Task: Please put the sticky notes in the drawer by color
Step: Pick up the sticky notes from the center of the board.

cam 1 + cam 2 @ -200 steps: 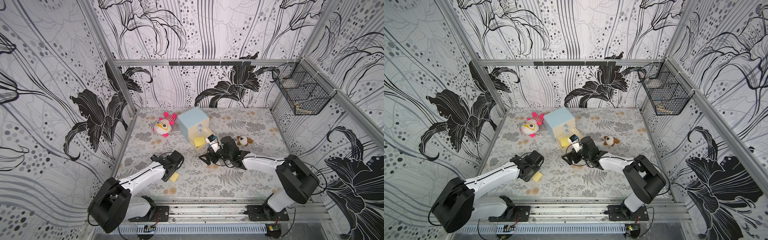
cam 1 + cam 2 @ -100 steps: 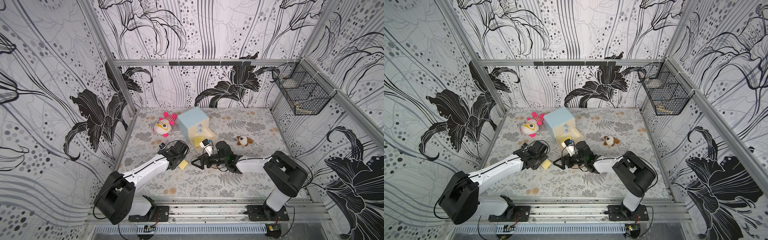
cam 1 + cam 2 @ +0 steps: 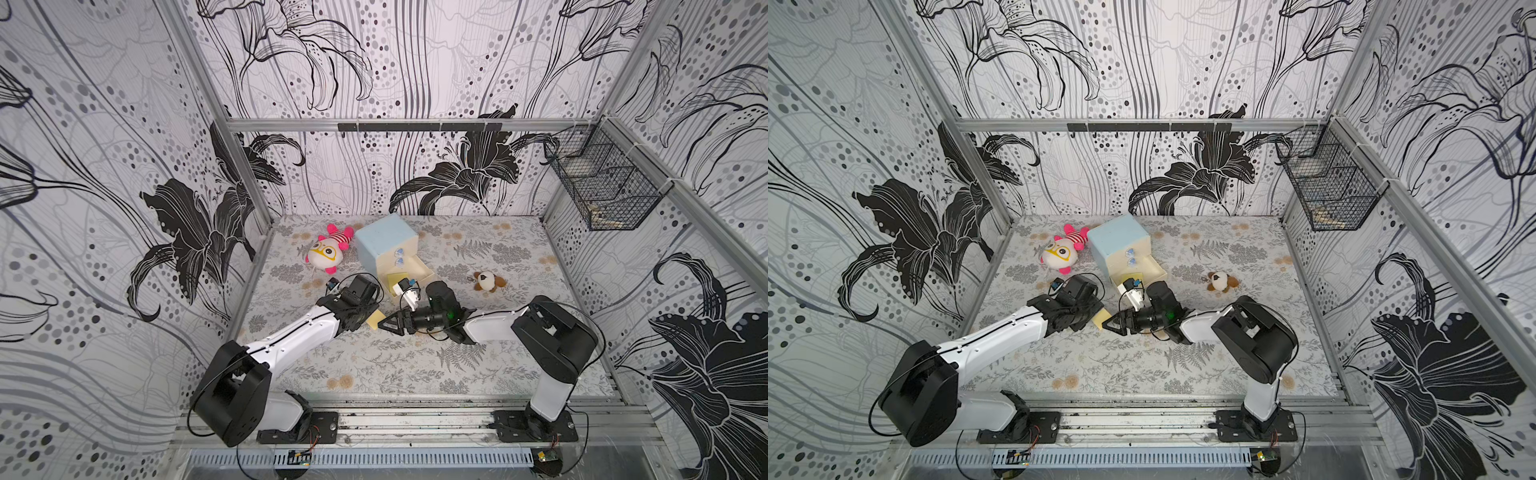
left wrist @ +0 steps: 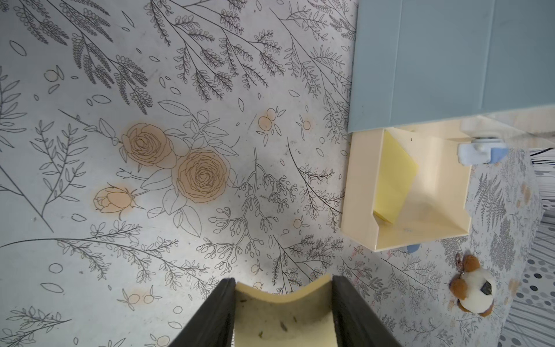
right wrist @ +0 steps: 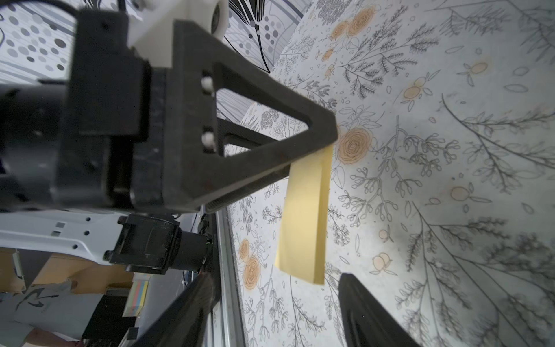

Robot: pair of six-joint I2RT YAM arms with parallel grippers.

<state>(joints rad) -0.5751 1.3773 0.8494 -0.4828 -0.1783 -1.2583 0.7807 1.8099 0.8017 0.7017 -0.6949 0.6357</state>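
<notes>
Progress: the stored pad, yellow, is in the open bottom drawer of the chest, leaning on one side wall. The held pad, also yellow, is up off the surface. The left end effector pinches it at one end, and it bows btw the fingers. The right end effector faces it with jaws apart. The pad's free end sits just btw the tips, w/ no contact that I can see, which reads as a hand-over not yet made.

No green or pink pads are in view. The 2 upper drawers are shut, so I can't tell if they hold them (if they do, this pad is likely the last). Left to do, by my read: get the held pad into the bottom drawer, then shut it.

Edges/room:
- The drawer floor beside the stored pad is bare, so there's room for one more.
- The front lip and side walls stand up, so the pad likely has to come in from above.
- Both wrists crowd the surface just in front of the drawer mouth.
- The pink plush is just beside the chest and the dog plush is well apart, so neither looks in the way.
- Toward the front rail the surface is open for backing off.
</notes>
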